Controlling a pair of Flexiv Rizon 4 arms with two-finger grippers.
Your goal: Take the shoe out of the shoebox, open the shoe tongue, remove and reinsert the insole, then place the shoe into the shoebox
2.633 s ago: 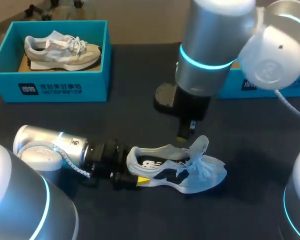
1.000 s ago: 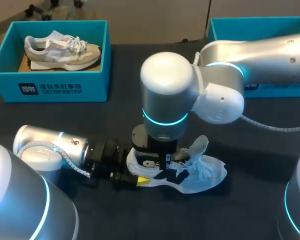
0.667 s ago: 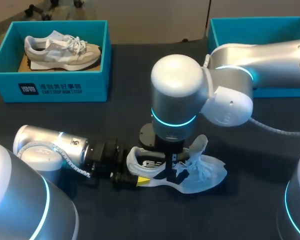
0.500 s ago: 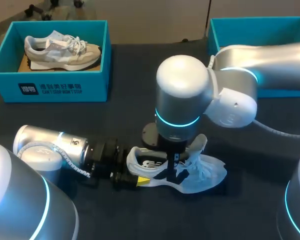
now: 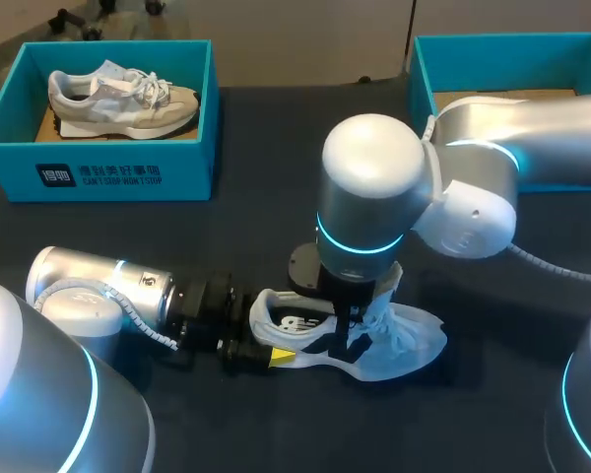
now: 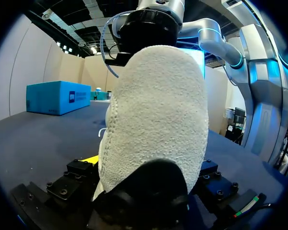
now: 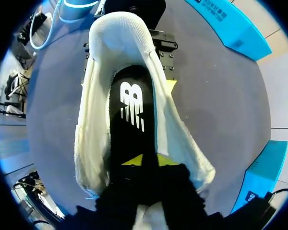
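Shoe [image 5: 406, 340], white logo [image 7: 132, 105] on black insole [image 7: 128, 143]

Seen from above, the silver right arm [image 5: 374, 207] covers the midsection and tongue of the white mesh running shoe [image 5: 414, 340]; its towelling heel fills the left wrist view, masking most of the left hand [image 6: 149, 165], while the open teal cardboard shoebox [image 5: 473, 59] runs off the frame at right, its floor largely screened

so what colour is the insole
The insole is black with a white mark; right wrist view.
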